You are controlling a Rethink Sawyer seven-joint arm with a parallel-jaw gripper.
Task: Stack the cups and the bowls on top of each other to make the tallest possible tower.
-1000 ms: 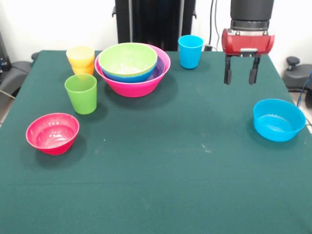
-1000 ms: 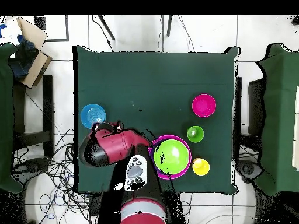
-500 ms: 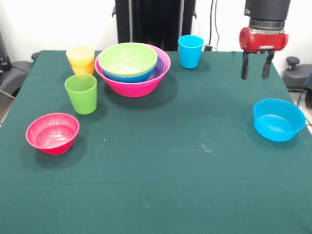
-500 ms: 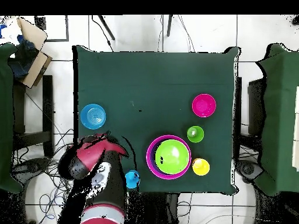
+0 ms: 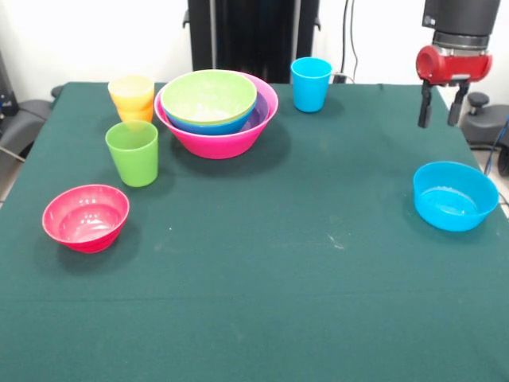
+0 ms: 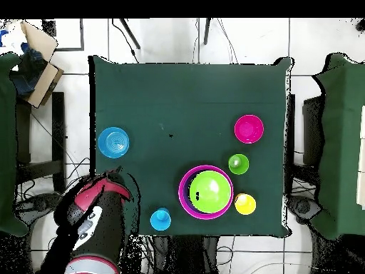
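The arm enters the front view at the upper right corner, its black wrist and red gripper body hanging vertically. The gripper (image 5: pixel 439 113) points straight down, its two dark fingers parted with a clear gap between them and nothing held. It hangs above the table's (image 5: pixel 262 286) right far edge, up-frame from the light blue bowl (image 5: pixel 455 195) and well apart from it. In the overhead view the arm lies at the lower left, angled toward the table's left edge.

The tower (image 5: pixel 216 111) stands at the upper centre-left of the front view: the large pink bowl (image 5: pixel 223 142) holds nested bowls, with the light green bowl (image 5: pixel 208 95) uppermost. The yellow cup (image 5: pixel 132 92) sits on the orange cup (image 5: pixel 137 114) just left of it. The green cup (image 5: pixel 133 153) stands upright below those, and the red-pink bowl (image 5: pixel 86 216) lies at lower left. The blue cup (image 5: pixel 311 83) stands upright right of the tower.
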